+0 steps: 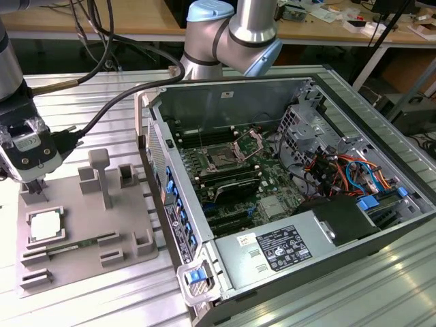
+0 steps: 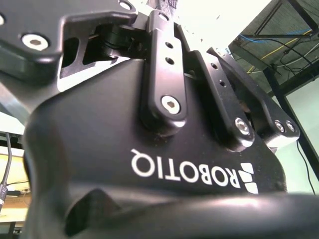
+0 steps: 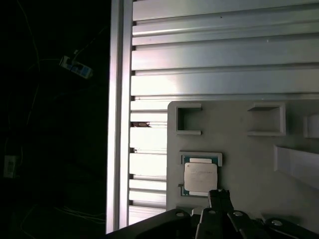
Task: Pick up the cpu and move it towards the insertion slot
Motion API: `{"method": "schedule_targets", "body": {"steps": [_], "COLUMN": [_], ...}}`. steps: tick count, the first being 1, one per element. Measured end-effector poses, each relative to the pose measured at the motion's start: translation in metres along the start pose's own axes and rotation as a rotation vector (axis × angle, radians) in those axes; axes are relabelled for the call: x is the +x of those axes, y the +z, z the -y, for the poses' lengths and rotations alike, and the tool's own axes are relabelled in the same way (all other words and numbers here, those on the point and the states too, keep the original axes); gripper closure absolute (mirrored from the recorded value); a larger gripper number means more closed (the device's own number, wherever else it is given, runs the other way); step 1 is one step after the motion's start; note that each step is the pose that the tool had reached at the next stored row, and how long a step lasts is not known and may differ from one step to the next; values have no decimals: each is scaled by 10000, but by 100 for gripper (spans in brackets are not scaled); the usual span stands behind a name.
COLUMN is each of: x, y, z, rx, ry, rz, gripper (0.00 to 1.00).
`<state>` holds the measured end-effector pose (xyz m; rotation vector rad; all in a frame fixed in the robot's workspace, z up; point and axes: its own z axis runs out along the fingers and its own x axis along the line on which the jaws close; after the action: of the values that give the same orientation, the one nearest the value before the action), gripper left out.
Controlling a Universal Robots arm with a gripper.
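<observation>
Bench scene in the exterior view. Shows the gripper [image 1: 33,185] at the left edge of the frame, mid-height, hanging over the far end of a grey fixture plate [image 1: 71,204]. Cannot tell how wide it stands. Finds the cpu [image 1: 46,226] in the lower left of the frame, lying flat in a square recess of that plate, pale top upward, near the gripper but apart from it. Puts the insertion slot [image 1: 223,158] near the centre of the frame, on the green board inside an open computer case [image 1: 225,102], with its metal retention frame [image 1: 248,144] tipped up, well apart from the cpu. Catches the arm's silver and blue joint [image 1: 231,30] at top centre.

Second wrist view: close on the gripper's black body and its linkage bars, with a bright background and cables behind. Gives no answer on the opening.

First wrist view: looks down on the cpu [image 3: 200,178] seated in its recess on the plate [image 3: 239,149], with the gripper's dark end just beside one corner of the chip. Ribbed aluminium table [image 3: 224,50] beyond the plate.
</observation>
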<state>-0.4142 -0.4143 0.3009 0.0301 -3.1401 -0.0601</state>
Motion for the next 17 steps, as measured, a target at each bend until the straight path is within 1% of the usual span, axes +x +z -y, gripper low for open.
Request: {"method": "schedule_targets", "body": {"steps": [9,10,13,17], "x": [3,5,11,12], "y": [33,67,116,126], "z": [2,6,9,10], "rx": [0,1,1,1], "ry": [1,1,0,0], "rz": [-1,-1,-2,-1], "gripper": [89,89,89,89]}}
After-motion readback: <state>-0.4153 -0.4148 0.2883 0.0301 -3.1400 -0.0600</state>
